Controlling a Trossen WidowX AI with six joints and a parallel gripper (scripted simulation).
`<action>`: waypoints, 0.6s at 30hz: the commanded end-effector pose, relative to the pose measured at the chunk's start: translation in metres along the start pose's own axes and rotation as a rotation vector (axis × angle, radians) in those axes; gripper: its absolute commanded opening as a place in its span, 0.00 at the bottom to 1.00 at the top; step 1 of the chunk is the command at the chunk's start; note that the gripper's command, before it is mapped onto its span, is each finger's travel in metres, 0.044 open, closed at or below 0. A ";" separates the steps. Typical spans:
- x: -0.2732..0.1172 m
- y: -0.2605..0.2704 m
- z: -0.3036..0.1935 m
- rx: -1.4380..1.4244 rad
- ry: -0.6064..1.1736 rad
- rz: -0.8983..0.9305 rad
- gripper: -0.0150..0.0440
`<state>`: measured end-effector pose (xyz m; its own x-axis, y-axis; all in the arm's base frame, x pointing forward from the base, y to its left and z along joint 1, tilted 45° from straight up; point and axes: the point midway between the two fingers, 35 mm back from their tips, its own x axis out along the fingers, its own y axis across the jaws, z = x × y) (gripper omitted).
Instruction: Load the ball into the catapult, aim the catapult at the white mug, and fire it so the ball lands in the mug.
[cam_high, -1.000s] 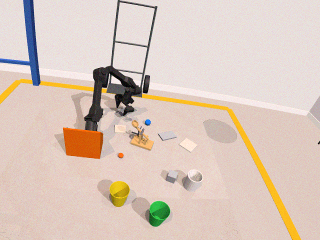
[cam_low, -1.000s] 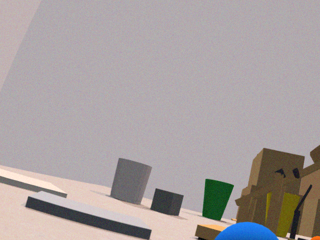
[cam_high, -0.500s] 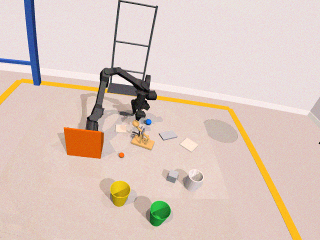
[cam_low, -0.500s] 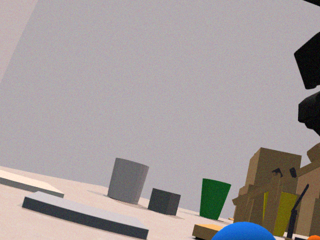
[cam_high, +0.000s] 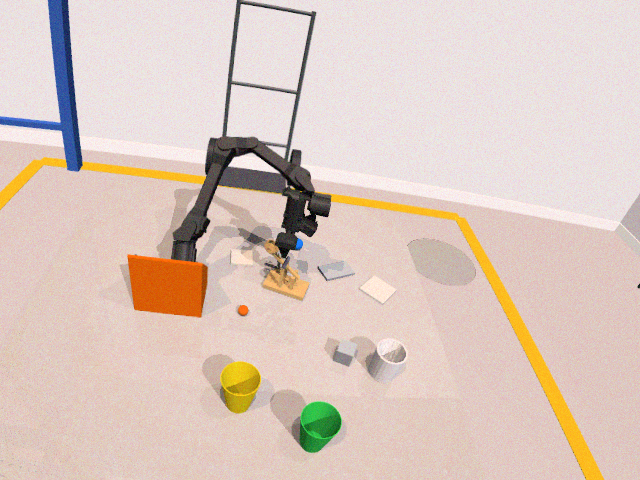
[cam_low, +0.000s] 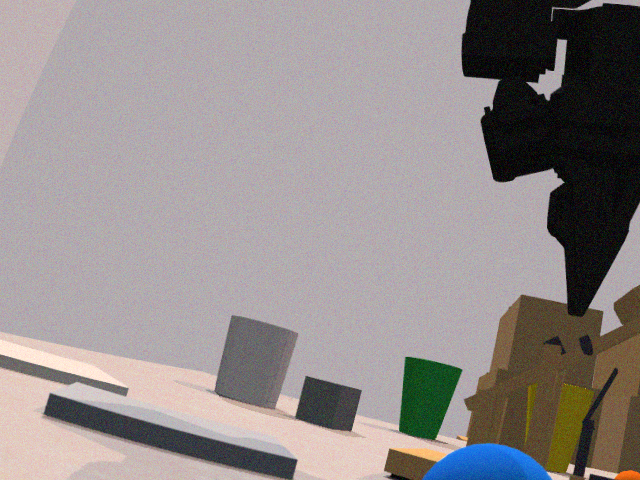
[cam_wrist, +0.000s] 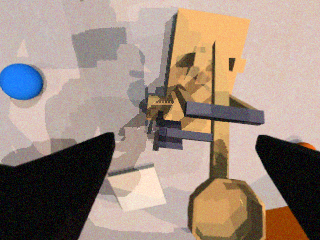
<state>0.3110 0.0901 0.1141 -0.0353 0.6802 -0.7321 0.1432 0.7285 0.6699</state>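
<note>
My gripper (cam_high: 283, 255) (cam_low: 576, 312) (cam_wrist: 185, 140) is open and empty, pointing down above the wooden catapult (cam_high: 285, 290) (cam_low: 542, 330) (cam_wrist: 215, 27). In the wrist view the catapult's arm runs between the fingertips in the picture, and its round cup at the bottom looks empty. A blue ball (cam_high: 299, 243) (cam_low: 487, 462) (cam_wrist: 21, 81) lies beside the catapult, outside the fingers. A small orange ball (cam_high: 242, 310) (cam_low: 628, 475) (cam_wrist: 306, 146) lies on the catapult's other side. The white mug (cam_high: 386, 361) (cam_low: 255, 361) stands upright, away from the catapult.
A grey block (cam_high: 345, 352) (cam_low: 328, 404) sits beside the mug. Yellow (cam_high: 238, 395) and green (cam_high: 314, 434) cups stand in front. A grey slab (cam_high: 336, 270) and cream tiles (cam_high: 377, 289) (cam_wrist: 137, 187) lie around the catapult. An orange panel (cam_high: 166, 285) stands by the arm's base.
</note>
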 end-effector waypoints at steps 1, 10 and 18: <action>-0.007 -0.028 0.003 0.099 0.004 0.020 1.00; -0.008 -0.034 0.004 0.118 0.002 0.024 0.73; -0.008 -0.034 0.004 0.118 0.002 0.024 0.38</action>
<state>0.3108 0.0588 0.0970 -0.0309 0.6943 -0.7190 0.2613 0.7000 0.6647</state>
